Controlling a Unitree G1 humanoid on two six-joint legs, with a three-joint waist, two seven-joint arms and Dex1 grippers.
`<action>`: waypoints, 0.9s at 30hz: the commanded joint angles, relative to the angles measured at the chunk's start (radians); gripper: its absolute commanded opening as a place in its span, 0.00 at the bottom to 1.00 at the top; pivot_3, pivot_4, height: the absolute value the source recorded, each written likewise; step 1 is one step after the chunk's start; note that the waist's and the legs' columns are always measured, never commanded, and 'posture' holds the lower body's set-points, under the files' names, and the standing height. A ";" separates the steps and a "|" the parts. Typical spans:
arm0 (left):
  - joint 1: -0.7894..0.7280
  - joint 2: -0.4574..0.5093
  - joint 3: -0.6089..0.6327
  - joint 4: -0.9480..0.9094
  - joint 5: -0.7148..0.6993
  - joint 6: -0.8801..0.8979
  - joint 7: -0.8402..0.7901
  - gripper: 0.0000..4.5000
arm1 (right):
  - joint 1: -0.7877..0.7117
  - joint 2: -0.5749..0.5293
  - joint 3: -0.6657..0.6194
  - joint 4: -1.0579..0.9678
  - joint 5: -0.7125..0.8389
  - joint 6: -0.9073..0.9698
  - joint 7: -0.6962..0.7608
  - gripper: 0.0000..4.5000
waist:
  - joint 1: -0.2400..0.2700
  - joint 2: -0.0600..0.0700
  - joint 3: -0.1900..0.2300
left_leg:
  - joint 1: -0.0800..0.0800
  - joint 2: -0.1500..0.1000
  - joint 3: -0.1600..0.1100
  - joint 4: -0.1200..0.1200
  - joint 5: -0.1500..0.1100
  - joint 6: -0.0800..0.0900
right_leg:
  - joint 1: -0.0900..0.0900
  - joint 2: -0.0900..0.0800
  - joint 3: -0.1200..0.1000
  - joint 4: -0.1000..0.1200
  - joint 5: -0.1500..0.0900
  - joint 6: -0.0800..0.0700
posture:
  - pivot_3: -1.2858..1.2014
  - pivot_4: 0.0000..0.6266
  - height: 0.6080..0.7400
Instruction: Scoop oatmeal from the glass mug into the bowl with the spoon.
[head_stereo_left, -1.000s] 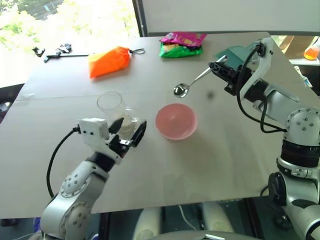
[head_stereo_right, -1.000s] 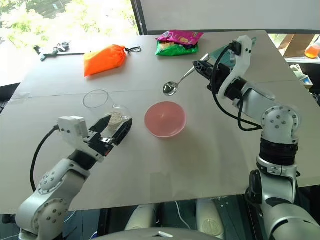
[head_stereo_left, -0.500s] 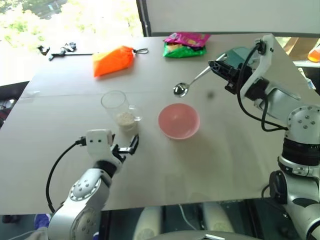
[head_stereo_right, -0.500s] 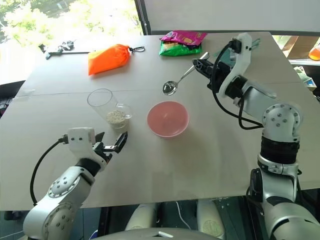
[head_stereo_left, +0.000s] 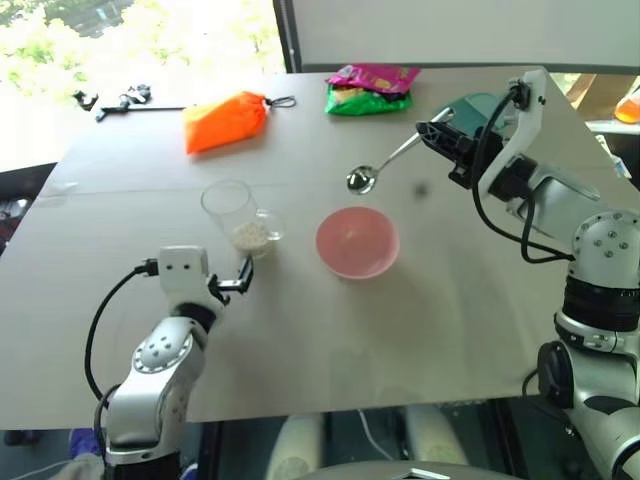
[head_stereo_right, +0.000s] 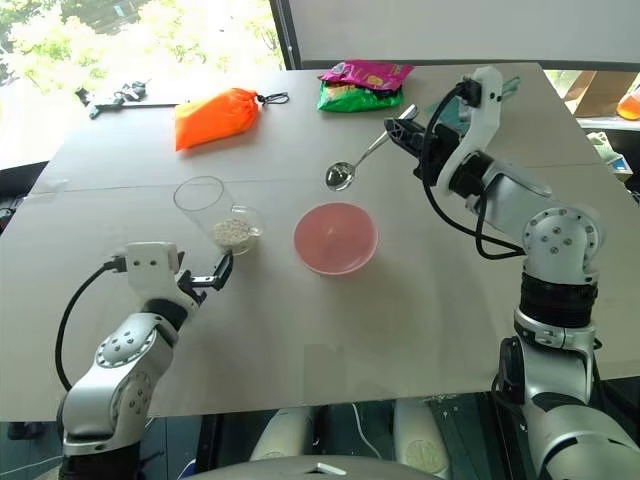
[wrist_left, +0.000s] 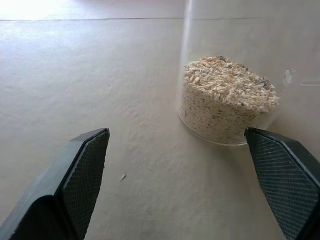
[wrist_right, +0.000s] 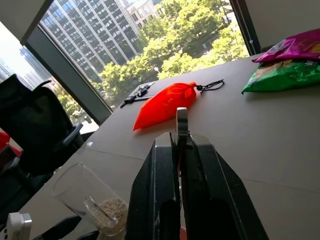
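Note:
The glass mug (head_stereo_left: 236, 214) stands on the table left of centre with a little oatmeal (wrist_left: 225, 97) in its bottom. My left gripper (head_stereo_left: 234, 280) hangs open just on the near side of it, fingers apart and empty, the mug slightly right of the gap. The pink bowl (head_stereo_left: 357, 241) sits to the mug's right and looks empty. Above and behind the bowl my right gripper (head_stereo_left: 440, 135) is shut on the handle of the spoon (head_stereo_left: 384, 164), which slopes down to the left with its oval end over the table. The right wrist view shows the fingers (wrist_right: 157, 190) clamped on that handle.
An orange pouch (head_stereo_left: 225, 120) lies at the back left, and snack packets (head_stereo_left: 370, 88) at the back centre. A teal dustpan (head_stereo_left: 470, 104) sits behind my right gripper. A black tool (head_stereo_left: 115, 100) lies at the far left edge.
My left gripper has drawn back from the mug toward the near edge and shifted left and lower. The mug stays on the table. The right arm and spoon have not moved.

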 joint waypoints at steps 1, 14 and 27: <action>-0.029 0.018 -0.014 0.014 0.037 -0.031 -0.029 0.99 | -0.010 -0.001 -0.021 -0.042 0.012 -0.006 0.003 0.00 | 0.000 0.000 0.000 | 0.000 0.000 0.000 0.000 0.000 0.000 | 0.000 0.000 0.000 0.000 0.000 0.000 | 0.52 0.24 1.00; -0.096 0.007 -0.048 0.089 0.070 -0.033 -0.099 0.99 | -0.005 0.000 -0.022 -0.047 0.008 -0.011 0.001 0.00 | -0.001 0.000 0.000 | 0.000 0.000 0.000 0.000 0.000 0.000 | 0.000 0.000 0.000 0.000 0.000 0.000 | 0.52 0.24 1.00; -0.170 -0.056 -0.052 0.185 0.176 -0.034 -0.002 0.99 | -0.003 0.004 -0.012 -0.051 0.002 -0.011 0.008 0.00 | -0.003 0.000 0.000 | 0.000 0.000 0.000 0.000 0.000 0.000 | 0.000 0.000 0.000 0.000 0.000 0.000 | 0.52 0.24 1.00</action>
